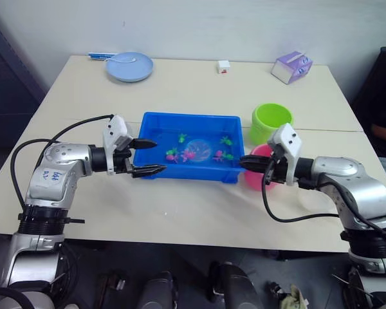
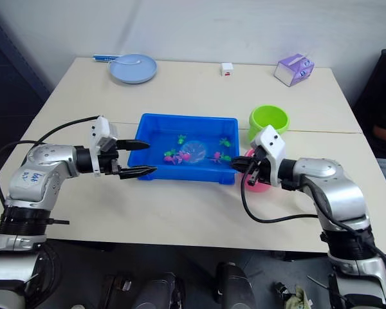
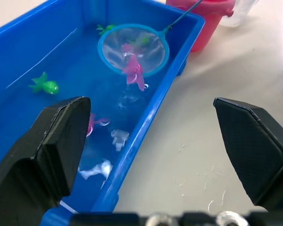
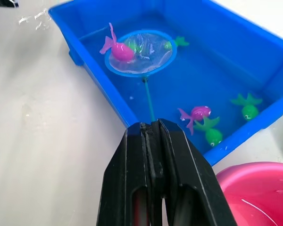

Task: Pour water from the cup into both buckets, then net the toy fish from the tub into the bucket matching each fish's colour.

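Pink fish [image 4: 117,51] lay in net [image 4: 140,52]; right hand [image 4: 153,129] clamped on net handle for scooping; left hand [image 1: 148,158] apart, idle beside tub [image 1: 156,168].

A glossy blue plastic tub [image 4: 254,61] of water holds shiny plastic fish [image 4: 198,113] and a fine see-through mesh net [image 4: 140,52], beside a smooth pink plastic bucket [image 4: 259,193], on a matt cream table [image 1: 199,206], as matt black fingers [image 3: 47,150] flank it.

Pale blue plate [image 1: 129,67] at the table's [image 1: 180,199] far edge, small white cube [image 1: 224,66], purple box [image 1: 292,67]
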`<control>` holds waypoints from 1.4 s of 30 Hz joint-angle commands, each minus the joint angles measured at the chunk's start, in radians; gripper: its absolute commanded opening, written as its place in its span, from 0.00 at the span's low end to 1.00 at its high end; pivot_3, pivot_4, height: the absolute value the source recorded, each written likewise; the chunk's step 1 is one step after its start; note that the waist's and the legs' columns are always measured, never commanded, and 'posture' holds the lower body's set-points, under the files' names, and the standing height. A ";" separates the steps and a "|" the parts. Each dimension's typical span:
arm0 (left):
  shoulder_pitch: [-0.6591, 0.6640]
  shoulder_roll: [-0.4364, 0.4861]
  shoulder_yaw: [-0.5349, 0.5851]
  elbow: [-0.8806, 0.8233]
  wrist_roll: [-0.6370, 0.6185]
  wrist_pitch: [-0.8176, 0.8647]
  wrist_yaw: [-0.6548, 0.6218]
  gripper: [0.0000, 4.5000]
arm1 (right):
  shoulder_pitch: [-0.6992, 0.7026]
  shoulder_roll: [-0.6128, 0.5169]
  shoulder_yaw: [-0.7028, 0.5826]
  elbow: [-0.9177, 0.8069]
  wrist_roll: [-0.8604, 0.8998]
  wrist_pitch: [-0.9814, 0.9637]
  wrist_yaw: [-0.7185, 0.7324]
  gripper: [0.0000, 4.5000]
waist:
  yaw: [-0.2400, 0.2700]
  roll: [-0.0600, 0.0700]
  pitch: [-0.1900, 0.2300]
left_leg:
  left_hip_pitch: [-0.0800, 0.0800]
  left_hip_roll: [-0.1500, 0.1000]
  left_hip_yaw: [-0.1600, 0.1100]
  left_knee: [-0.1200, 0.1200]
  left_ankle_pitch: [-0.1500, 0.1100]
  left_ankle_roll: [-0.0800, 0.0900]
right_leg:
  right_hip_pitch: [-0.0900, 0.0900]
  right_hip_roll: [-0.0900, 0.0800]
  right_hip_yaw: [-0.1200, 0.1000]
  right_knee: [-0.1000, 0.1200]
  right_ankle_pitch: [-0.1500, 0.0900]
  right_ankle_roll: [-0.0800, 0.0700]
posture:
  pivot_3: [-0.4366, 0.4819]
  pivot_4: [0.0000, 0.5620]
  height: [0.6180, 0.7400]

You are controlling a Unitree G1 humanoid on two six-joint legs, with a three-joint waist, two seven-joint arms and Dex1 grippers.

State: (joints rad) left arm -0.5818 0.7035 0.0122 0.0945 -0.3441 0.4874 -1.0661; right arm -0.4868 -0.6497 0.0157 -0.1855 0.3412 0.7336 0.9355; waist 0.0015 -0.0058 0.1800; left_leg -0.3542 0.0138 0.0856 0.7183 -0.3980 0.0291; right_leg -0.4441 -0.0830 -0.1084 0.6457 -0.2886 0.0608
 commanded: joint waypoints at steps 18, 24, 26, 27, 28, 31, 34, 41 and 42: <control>-0.334 -0.362 -0.157 0.314 -0.022 -0.137 -0.147 1.00 | 0.680 -0.070 -0.780 -0.756 -0.039 0.113 -0.217 0.17 | 0.023 0.000 0.000 | 0.002 -0.001 0.003 -0.001 0.000 0.000 | 0.000 0.005 0.003 0.001 0.000 0.000 | 0.48 0.27 1.00; -0.370 -0.385 -0.157 0.395 0.000 -0.191 -0.180 1.00 | 0.952 -0.275 -0.699 -0.659 -0.485 -0.466 -0.191 0.17 | 0.024 0.001 0.000 | 0.002 -0.004 0.005 -0.002 0.000 0.000 | 0.000 0.005 0.005 0.000 0.000 0.001 | 0.48 0.27 1.00; -0.377 -0.391 -0.156 0.415 0.009 -0.207 -0.189 1.00 | 0.992 -0.331 -0.718 -0.601 -0.618 -0.656 -0.221 0.17 | 0.022 0.000 0.000 | 0.003 -0.003 0.005 -0.002 0.000 0.001 | 0.000 0.006 0.005 0.000 0.000 0.001 | 0.48 0.27 1.00; -0.380 -0.393 -0.155 0.423 0.012 -0.213 -0.194 1.00 | 0.994 -0.338 -0.725 -0.581 -0.652 -0.719 -0.233 0.17 | 0.022 0.000 0.000 | 0.003 -0.003 0.005 -0.002 0.000 0.000 | 0.000 0.006 0.005 0.000 0.000 0.001 | 0.48 0.27 1.00; -0.383 -0.394 -0.154 0.430 0.016 -0.220 -0.197 1.00 | 0.992 -0.348 -0.726 -0.564 -0.671 -0.771 -0.230 0.17 | 0.022 0.000 0.000 | 0.004 -0.003 0.006 -0.002 0.000 0.000 | 0.000 0.006 0.005 0.000 0.000 0.001 | 0.48 0.27 1.00; -0.389 -0.394 -0.152 0.446 0.028 -0.240 -0.199 1.00 | 0.946 -0.361 -0.758 -0.512 -0.692 -0.854 -0.236 0.17 | 0.022 0.000 0.000 | 0.003 -0.002 0.005 -0.002 0.000 0.000 | 0.000 0.007 0.004 0.000 0.000 0.001 | 0.48 0.27 1.00; -0.390 -0.390 -0.144 0.458 0.036 -0.251 -0.196 1.00 | 0.942 -0.379 -0.755 -0.477 -0.700 -0.938 -0.193 0.17 | 0.024 0.000 0.000 | 0.003 -0.003 0.005 -0.001 0.000 0.000 | 0.000 0.006 0.005 0.000 0.000 0.001 | 0.48 0.27 1.00; -0.381 -0.375 -0.134 0.449 0.044 -0.258 -0.194 1.00 | 0.857 -0.376 -0.756 -0.385 -0.673 -1.014 -0.181 0.17 | 0.023 -0.001 0.000 | 0.003 -0.003 0.005 -0.001 0.000 0.001 | 0.001 0.006 0.004 0.000 0.001 0.001 | 0.48 0.27 1.00; -0.379 -0.373 -0.133 0.446 0.044 -0.257 -0.194 1.00 | 0.845 -0.369 -0.743 -0.383 -0.656 -1.011 -0.175 0.17 | 0.022 -0.001 0.000 | 0.003 -0.002 0.005 -0.001 0.000 0.001 | 0.001 0.006 0.004 0.000 0.001 0.001 | 0.48 0.27 1.00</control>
State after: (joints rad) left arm -0.9425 0.3212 -0.1402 0.5656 -0.3005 0.2391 -1.2580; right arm 0.3718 -1.0231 -0.7176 -0.5673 -0.3521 -0.2778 0.7563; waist 0.0239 -0.0063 0.1799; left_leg -0.3511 0.0118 0.0904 0.7170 -0.3976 0.0297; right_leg -0.4431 -0.0772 -0.1043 0.6452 -0.2880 0.0619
